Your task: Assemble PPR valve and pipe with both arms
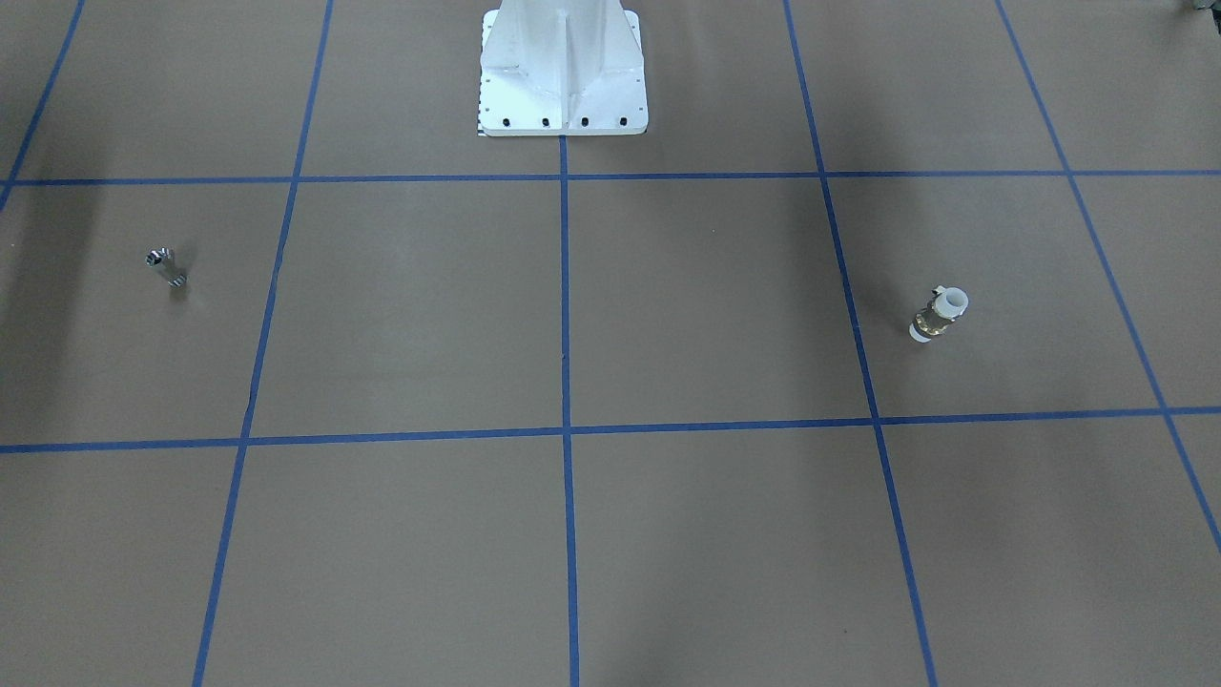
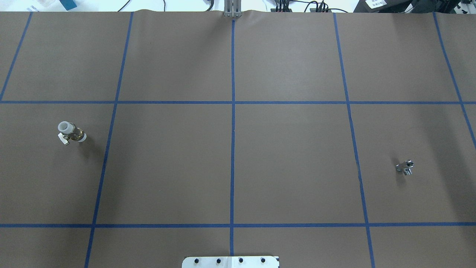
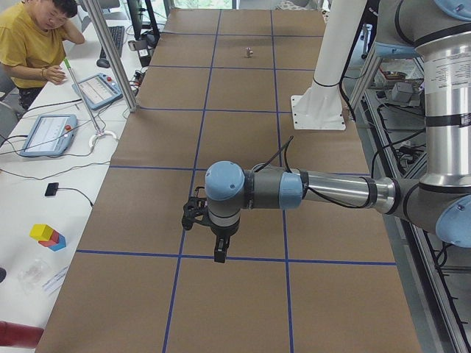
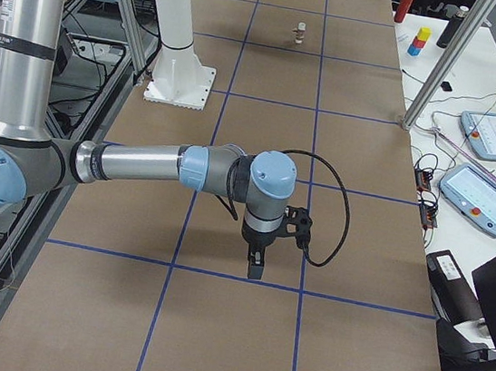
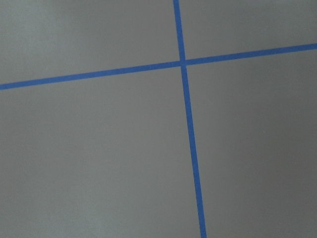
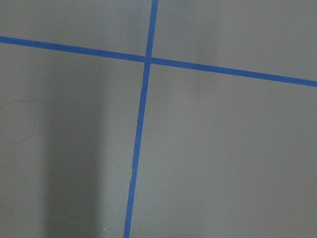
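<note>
Looking across the table covered in brown paper (image 2: 290, 160) and marked with a blue tape grid (image 2: 232, 149), you find the stubby PPR valve with white plastic ends and a brass-coloured middle band (image 2: 71, 133) standing alone in a square on the robot's left side, open white end up. The pipe, a tiny shiny silver metal stub (image 2: 405, 167), sits well apart from it in a square on the robot's right side. Both rest directly on the paper, touching nothing else. The grey-and-silver left arm (image 3: 331, 190) reaches out over the table, its black left gripper (image 3: 218, 250) pointing down near a tape line. The right arm (image 4: 141, 164) does likewise with the right gripper (image 4: 255, 267). You cannot tell how either gripper's jaws stand. Between the arms stands the robot's white base (image 1: 563, 86).
</note>
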`<act>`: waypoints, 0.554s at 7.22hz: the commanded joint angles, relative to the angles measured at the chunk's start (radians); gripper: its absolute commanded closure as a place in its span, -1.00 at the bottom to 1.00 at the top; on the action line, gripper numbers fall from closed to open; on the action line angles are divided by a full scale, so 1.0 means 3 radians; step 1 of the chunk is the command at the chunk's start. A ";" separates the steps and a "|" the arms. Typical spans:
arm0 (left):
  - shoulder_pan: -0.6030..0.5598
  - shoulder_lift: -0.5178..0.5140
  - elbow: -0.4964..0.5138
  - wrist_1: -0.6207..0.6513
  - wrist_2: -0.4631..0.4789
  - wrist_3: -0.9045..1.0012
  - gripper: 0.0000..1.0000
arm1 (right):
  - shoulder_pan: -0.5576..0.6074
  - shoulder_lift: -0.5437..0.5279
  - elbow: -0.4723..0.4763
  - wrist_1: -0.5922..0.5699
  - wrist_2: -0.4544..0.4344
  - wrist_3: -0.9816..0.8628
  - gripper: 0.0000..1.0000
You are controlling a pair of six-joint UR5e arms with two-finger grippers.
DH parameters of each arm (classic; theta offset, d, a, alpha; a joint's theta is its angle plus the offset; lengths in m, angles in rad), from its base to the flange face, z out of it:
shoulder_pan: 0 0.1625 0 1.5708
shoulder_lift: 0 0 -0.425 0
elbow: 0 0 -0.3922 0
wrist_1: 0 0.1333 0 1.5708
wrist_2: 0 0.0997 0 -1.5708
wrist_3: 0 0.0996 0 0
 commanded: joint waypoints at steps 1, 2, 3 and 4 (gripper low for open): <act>0.0009 -0.0057 -0.0027 -0.0398 -0.0009 -0.0039 -1.00 | -0.0012 -0.0020 -0.0013 0.0194 0.0012 0.0030 -1.00; 0.0014 -0.0108 0.0019 -0.0528 -0.0029 -0.0029 -0.99 | -0.0043 0.0025 -0.0079 0.0256 0.0002 0.0035 -1.00; 0.0039 -0.0113 0.0039 -0.0519 -0.0065 -0.0034 -0.99 | -0.0048 0.0031 -0.0095 0.0323 0.0093 0.0035 -1.00; 0.0040 -0.0134 0.0146 -0.0534 -0.0491 -0.0065 -0.99 | -0.0073 0.0036 -0.0105 0.0404 0.0099 0.0030 -1.00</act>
